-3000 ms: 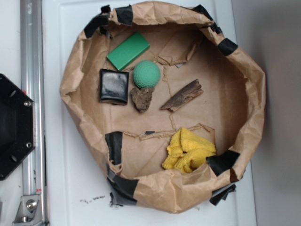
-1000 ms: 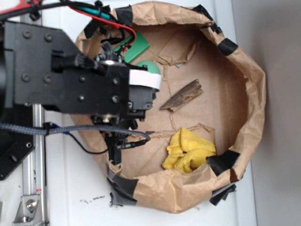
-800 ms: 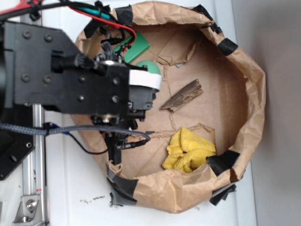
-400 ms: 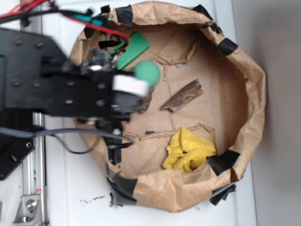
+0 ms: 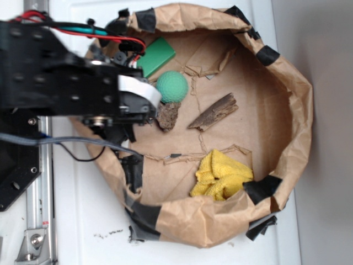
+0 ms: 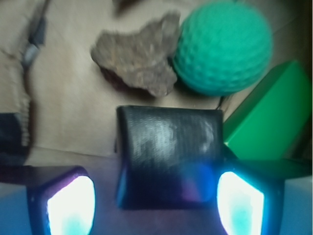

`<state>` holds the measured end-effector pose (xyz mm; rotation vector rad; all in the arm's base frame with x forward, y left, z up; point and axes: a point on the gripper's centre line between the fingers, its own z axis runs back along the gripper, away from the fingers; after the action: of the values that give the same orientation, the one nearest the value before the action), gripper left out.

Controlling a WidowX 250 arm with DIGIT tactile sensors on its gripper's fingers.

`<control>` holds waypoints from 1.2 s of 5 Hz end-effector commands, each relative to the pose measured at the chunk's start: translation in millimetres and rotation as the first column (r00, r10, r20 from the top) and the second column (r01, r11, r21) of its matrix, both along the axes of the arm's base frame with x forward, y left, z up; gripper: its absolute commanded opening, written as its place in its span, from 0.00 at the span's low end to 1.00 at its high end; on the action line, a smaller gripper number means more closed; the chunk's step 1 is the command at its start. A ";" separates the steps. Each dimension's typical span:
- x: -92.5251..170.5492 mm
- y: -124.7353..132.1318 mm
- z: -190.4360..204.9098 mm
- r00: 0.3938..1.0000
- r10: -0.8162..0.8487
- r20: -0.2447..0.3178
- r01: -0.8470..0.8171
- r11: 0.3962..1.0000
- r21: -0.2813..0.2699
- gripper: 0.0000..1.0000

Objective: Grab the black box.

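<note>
The black box (image 6: 168, 154) shows in the wrist view as a glossy, nearly square block lying on the brown paper, between my two glowing fingertips (image 6: 71, 205) and a little ahead of them. My gripper (image 6: 155, 205) is open, with a gap on only the left side of the box. In the exterior view the arm covers the box, and the gripper (image 5: 128, 118) hangs over the left part of the paper nest.
A green ball (image 5: 172, 86) and a brown rock (image 5: 167, 116) lie just past the box, with a green block (image 5: 156, 56) beside them. A bark strip (image 5: 213, 112) and a yellow cloth (image 5: 222, 175) lie further right. Crumpled paper walls (image 5: 292, 110) ring everything.
The arm came in over the nest, then drew back to the left, uncovering the ball and rock. The box, seen bare three seconds ago, is now covered by the arm.
</note>
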<state>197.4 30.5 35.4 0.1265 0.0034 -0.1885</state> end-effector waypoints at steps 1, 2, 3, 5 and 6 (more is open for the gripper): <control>44.4 6.4 -26.5 0.999 -0.023 -0.030 0.021 0.998 -0.059 1.00; 46.4 2.9 -39.1 0.997 -0.033 -0.064 0.032 0.999 -0.015 1.00; 43.4 4.1 -40.8 0.997 -0.028 -0.071 0.029 1.000 0.001 1.00; 41.6 -6.0 17.0 0.999 0.036 0.033 -0.035 0.999 -0.039 0.00; 55.6 -25.2 66.9 0.975 0.131 0.180 -0.108 0.985 -0.135 0.00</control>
<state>246.2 1.1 92.2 0.0228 -0.1318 -0.0397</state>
